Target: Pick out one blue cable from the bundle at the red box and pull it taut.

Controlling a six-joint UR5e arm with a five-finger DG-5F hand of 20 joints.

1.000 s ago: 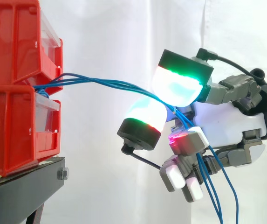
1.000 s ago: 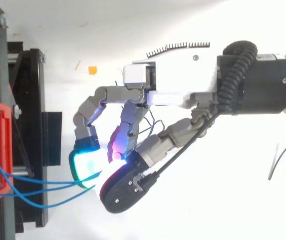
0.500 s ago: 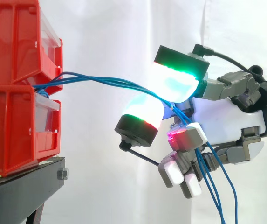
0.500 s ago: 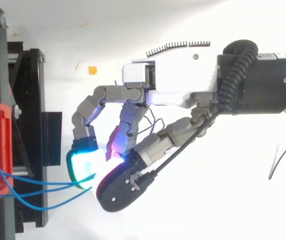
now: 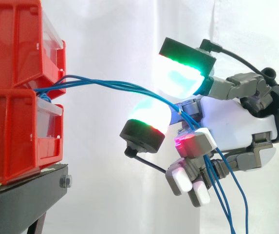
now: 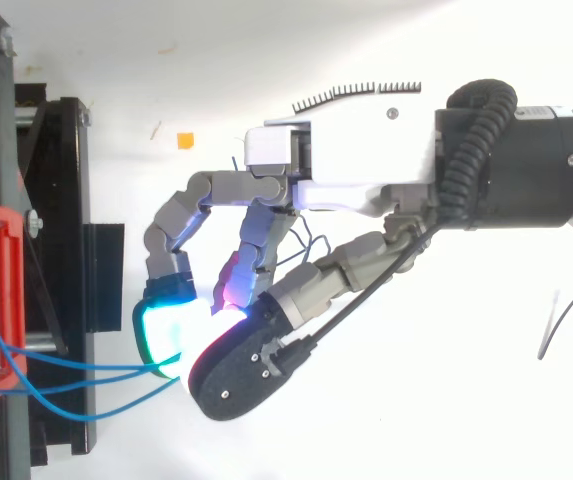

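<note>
Blue cables (image 5: 115, 86) leave the gap between the two stacked red bins (image 5: 12, 53) and cross open air to my hand (image 5: 236, 124), which waits well clear of the bins so there is room to draw the strands out. My fingers are curled round the whole bundle. The two big glowing pads (image 5: 178, 80) stand a little apart with the strands running between them, and the smaller fingers below hook round the same strands. I judge this a loose gather, not a pinch on one cable, since several strands pass through together. The long axis runs roughly level from the bins towards my palm in a shallow arch, so it is slack. At my hand it bends sharply, and the free ends hang down.
</note>
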